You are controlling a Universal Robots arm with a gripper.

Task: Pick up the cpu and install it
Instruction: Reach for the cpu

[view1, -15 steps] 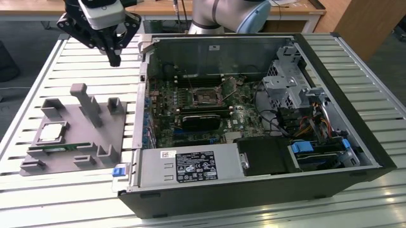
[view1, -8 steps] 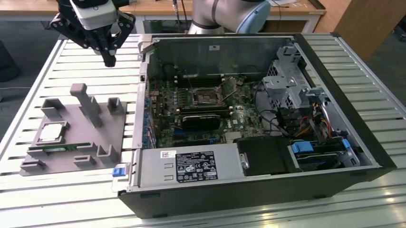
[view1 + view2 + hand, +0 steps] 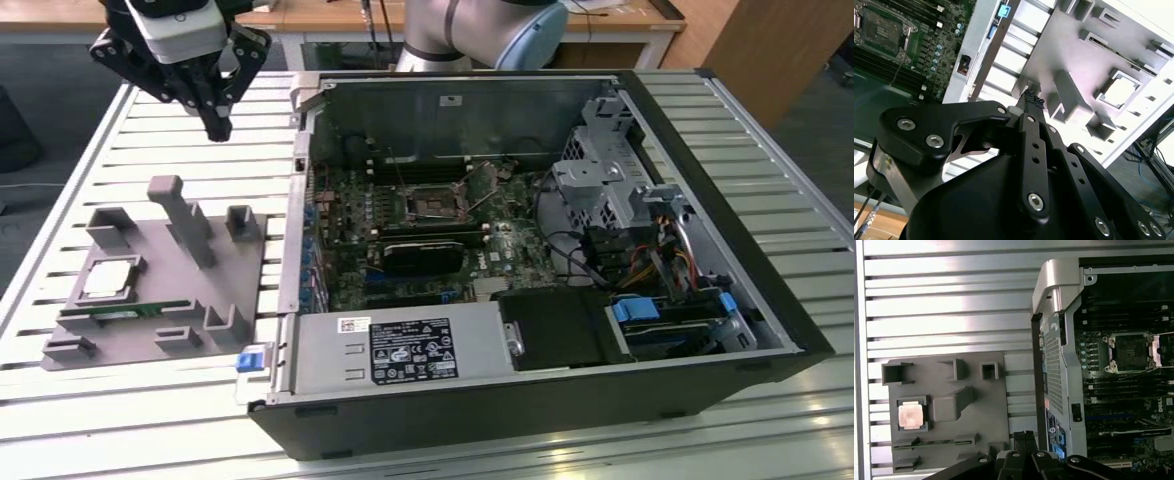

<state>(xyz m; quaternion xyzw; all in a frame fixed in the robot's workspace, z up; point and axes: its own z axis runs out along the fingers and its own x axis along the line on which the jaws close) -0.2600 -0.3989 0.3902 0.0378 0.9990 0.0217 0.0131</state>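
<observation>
Contact has not yet been made with the cpu point(image 3: 110, 278). In the exterior view it is seen lying flat, metal top up, in a square pocket of the grey holder point(image 3: 140, 238). The holder rests on the slatted desk point(image 3: 107, 160), to the exterior view's left of the open computer case point(image 3: 534, 405). The hand point(image 3: 218, 130) is held above the desk past the holder's far edge, well apart from the cpu. Its fingers point(image 3: 214, 118) are pressed together to a point, and nothing is carried between them. The socket point(image 3: 434, 205) can be made out on the board inside the case.

In the second wrist view the hand point(image 3: 1031, 99) is seen closed and empty over the holder's edge. The cpu point(image 3: 1119, 90) lies off to one side in its pocket, and the socket point(image 3: 881, 30) is well apart on the other side.

In the first wrist view the cpu point(image 3: 909, 416) is framed by the pocket's low walls, with a memory stick point(image 3: 936, 442) slotted near it. The socket point(image 3: 1129, 352) appears open and unfilled.

The cpu is judged light, thin and rigid, with a smooth top that is likely to slip. Its underside is taken to be delicate, so a gentle, level grip across two opposite edges is called for. Whether the pocket walls leave room for the fingers cannot be told.
</observation>
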